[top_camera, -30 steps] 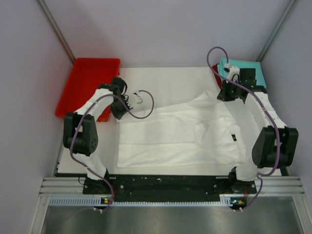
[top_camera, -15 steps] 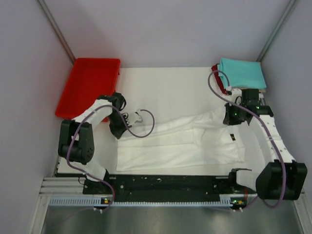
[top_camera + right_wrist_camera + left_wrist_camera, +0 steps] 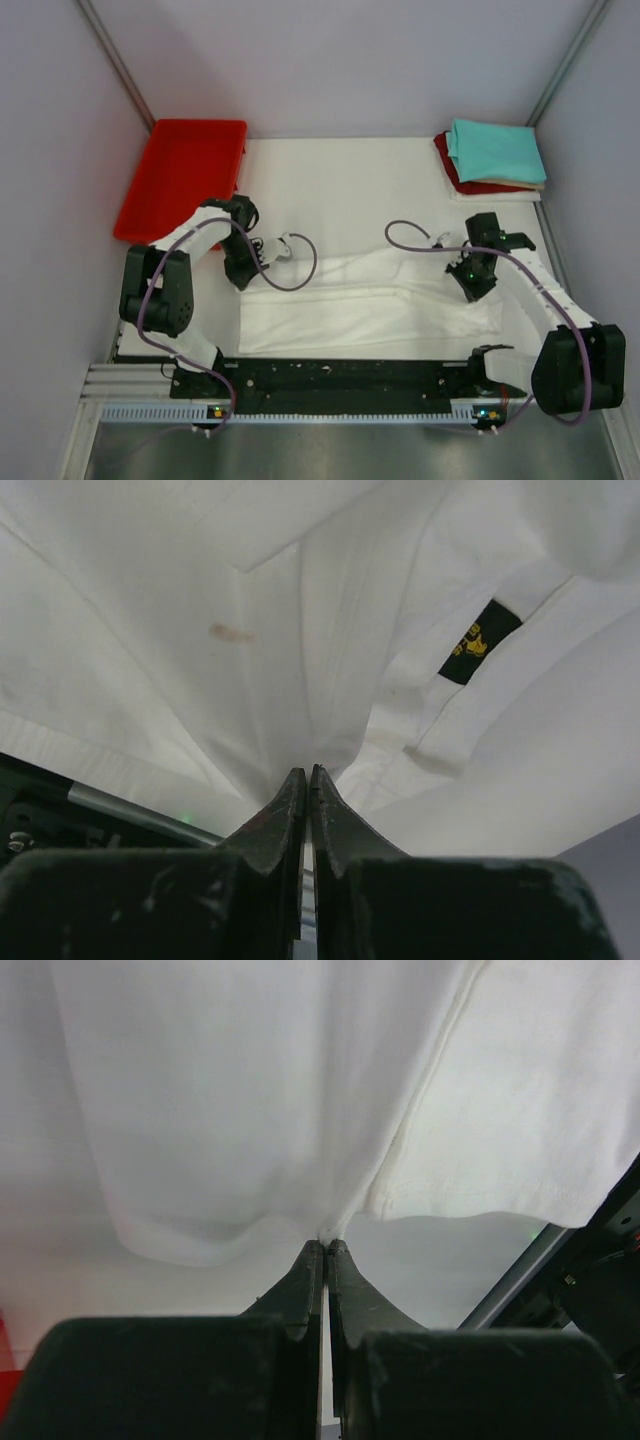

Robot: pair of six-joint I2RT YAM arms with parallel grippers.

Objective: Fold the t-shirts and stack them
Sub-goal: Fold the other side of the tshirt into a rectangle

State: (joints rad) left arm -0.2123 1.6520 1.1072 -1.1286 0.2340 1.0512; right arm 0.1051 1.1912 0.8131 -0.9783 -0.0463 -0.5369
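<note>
A white t-shirt (image 3: 360,305) lies folded lengthwise on the near half of the table. My left gripper (image 3: 243,277) is shut on its left edge; the left wrist view shows the cloth (image 3: 250,1100) pinched at the fingertips (image 3: 312,1260). My right gripper (image 3: 474,290) is shut on its right end near the collar; the right wrist view shows the cloth (image 3: 300,630) and a small dark neck label (image 3: 478,640). Folded shirts are stacked at the far right corner: teal (image 3: 495,150) on top, dark red (image 3: 470,182) below, with a thin cream edge under it.
A red plastic tray (image 3: 180,175) stands at the far left. White table cover (image 3: 340,190) is bare behind the shirt. The black base rail (image 3: 340,375) runs along the near edge. Grey walls close in on both sides.
Both grippers have pulled the shirt's far edge toward the near side, folding it over. The right arm moved away from the teal stack, which now shows fully.
</note>
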